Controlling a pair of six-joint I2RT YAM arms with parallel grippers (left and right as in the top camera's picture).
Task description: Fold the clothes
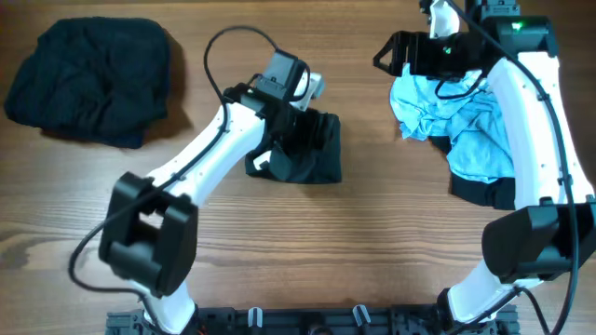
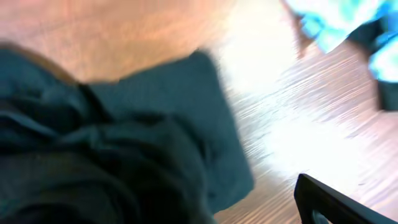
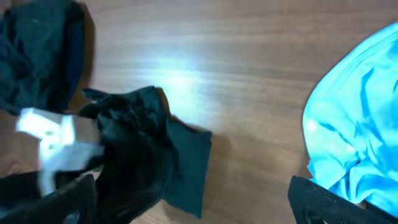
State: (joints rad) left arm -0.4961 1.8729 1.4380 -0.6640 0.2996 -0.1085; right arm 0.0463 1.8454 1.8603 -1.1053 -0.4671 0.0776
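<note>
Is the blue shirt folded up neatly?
No, the light blue shirt lies crumpled in a loose heap on the table.

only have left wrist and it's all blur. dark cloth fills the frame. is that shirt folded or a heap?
Observer: Roughly folded. Overhead shows the dark shirt as a compact bundle at centre, rumpled on top, with the left gripper right over it.
Operator: blue thing in my top corner?
Observer: A light blue shirt, crumpled, lying partly on another dark garment on the right side.
Operator: anything else out there?
Observer: A dark pile at the far left, folded.
</note>
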